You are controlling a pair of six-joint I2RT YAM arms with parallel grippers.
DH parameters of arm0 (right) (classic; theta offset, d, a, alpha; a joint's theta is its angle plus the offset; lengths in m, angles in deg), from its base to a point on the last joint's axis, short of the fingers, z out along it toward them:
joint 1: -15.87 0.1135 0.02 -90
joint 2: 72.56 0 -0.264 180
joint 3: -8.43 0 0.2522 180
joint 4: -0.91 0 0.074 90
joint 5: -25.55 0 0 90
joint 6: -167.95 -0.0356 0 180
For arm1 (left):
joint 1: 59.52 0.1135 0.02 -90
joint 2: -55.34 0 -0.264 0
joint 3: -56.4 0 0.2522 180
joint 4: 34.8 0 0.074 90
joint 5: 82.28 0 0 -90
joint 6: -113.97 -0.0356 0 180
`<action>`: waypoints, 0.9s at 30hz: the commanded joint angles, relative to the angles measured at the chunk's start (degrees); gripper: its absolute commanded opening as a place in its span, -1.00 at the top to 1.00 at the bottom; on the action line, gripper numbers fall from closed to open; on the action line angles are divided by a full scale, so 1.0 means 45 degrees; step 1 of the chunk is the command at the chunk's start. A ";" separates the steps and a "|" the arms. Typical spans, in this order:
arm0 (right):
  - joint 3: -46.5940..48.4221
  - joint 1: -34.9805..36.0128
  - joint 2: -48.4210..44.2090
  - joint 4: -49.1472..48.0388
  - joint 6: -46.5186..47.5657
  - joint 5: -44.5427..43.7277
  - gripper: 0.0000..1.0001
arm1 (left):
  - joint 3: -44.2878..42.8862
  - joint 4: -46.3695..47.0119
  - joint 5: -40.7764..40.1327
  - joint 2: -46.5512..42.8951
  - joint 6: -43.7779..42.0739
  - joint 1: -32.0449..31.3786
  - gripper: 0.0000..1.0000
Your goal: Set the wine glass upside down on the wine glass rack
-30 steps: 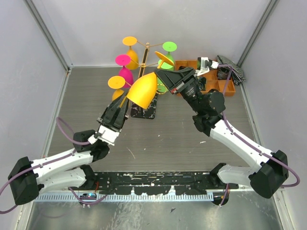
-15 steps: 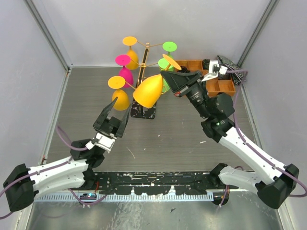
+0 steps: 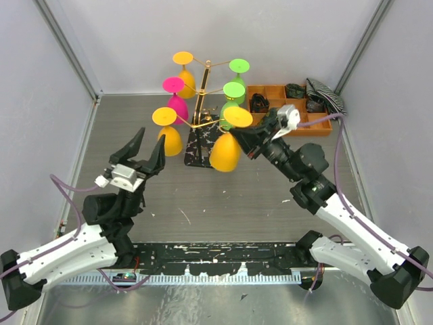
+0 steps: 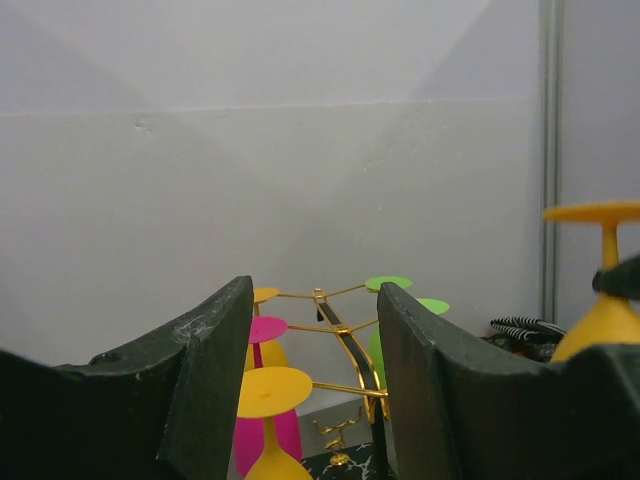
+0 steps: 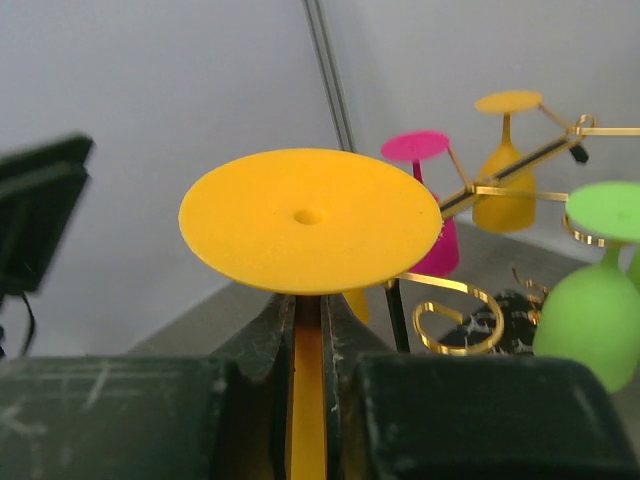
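Note:
My right gripper [image 3: 245,137] is shut on the stem of a yellow wine glass [image 3: 225,153], held upside down with its foot [image 5: 310,218] on top, just right of the rack's black base. The gold wine glass rack [image 3: 203,95] stands at the back centre with several coloured glasses hanging on it: yellow [image 3: 169,139], pink [image 3: 177,107] and green [image 3: 233,88]. It also shows in the left wrist view [image 4: 345,335] and the right wrist view [image 5: 460,320]. My left gripper [image 3: 143,150] is open and empty, left of the rack, pointing toward it.
An orange compartment tray [image 3: 325,122] with dark items sits at the back right, with a striped object [image 3: 325,95] beside it. Grey walls enclose the table on three sides. A black strip runs along the near edge [image 3: 223,254].
My left gripper let go of the yellow glass and drew back to the left, opening. My right gripper turned the glass bowl-down and lowered it beside the rack's base.

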 commanded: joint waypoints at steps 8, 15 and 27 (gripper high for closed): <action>-0.5844 0.0451 -0.2288 -0.5478 0.2296 -0.0136 0.98 | -0.0782 -0.1567 -0.0312 0.0000 0.1305 -0.0050 -0.18; -0.6357 0.0624 -0.0865 -0.7812 0.2962 -0.0332 0.98 | -0.0612 -0.1116 -0.0217 0.0278 0.1495 -0.0047 -0.53; -0.5571 0.0871 0.2261 -0.9726 0.3426 -0.0249 0.98 | -0.0637 -0.1600 -0.0447 -0.0411 0.1106 -0.0038 -0.96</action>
